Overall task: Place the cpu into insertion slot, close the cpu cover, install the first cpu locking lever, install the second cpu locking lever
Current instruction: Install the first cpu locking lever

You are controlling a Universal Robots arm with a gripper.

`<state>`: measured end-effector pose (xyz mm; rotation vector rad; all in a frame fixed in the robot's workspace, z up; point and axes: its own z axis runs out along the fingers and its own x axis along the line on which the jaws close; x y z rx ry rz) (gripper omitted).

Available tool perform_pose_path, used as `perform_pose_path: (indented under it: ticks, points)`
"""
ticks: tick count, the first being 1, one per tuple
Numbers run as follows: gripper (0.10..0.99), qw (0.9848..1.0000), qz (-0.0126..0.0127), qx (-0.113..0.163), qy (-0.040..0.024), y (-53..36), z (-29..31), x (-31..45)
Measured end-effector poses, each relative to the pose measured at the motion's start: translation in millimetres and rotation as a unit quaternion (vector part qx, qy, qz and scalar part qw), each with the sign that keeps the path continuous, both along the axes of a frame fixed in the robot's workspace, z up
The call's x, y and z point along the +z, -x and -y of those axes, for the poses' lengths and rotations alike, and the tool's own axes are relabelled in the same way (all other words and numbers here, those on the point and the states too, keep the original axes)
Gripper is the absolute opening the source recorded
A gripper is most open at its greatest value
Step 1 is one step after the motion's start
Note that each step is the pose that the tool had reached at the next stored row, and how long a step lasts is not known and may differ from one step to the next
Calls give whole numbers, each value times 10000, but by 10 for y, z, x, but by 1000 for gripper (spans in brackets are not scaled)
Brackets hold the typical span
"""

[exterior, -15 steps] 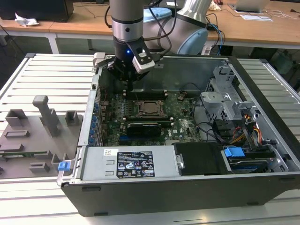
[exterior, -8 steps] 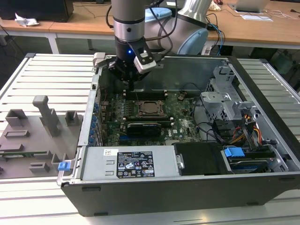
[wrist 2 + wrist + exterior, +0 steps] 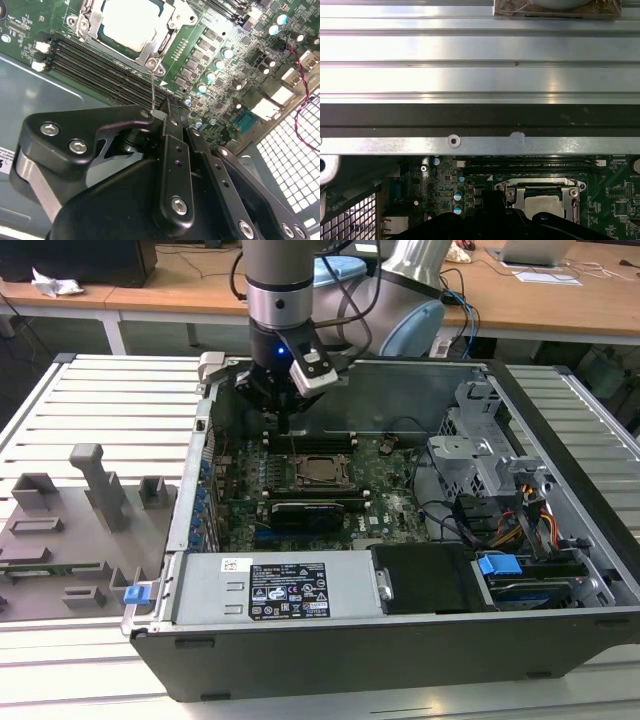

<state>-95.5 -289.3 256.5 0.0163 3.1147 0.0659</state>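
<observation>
The cpu (image 3: 130, 22) (image 3: 318, 470) (image 3: 545, 206) lies flat in the insertion slot on the green motherboard, its silver top showing. The cpu cover (image 3: 159, 49) (image 3: 540, 184) is folded down around it as a grey metal frame, so the slot's pin grid is hidden. A thin wire cpu locking lever (image 3: 153, 90) rises from the screw at the cover's corner up to my fingertips. My gripper (image 3: 161, 116) (image 3: 288, 425) hangs just behind the socket, near the case's back wall, and is shut on the lever's free end.
Long black memory slots (image 3: 100, 65) run between the socket and my gripper. A black card (image 3: 310, 510) lies in front of the socket, and the power supply (image 3: 275, 590) is nearer still. A drive cage (image 3: 480, 455) and cables (image 3: 520, 525) sit at the exterior view's right. The case rim (image 3: 480, 145) is close.
</observation>
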Motion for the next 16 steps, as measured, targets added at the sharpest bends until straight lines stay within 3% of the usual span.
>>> perform_pose_path:
  ticks: [16]
  points:
    - [106, 10000, 0, 0, 0, -78, 0, -3]
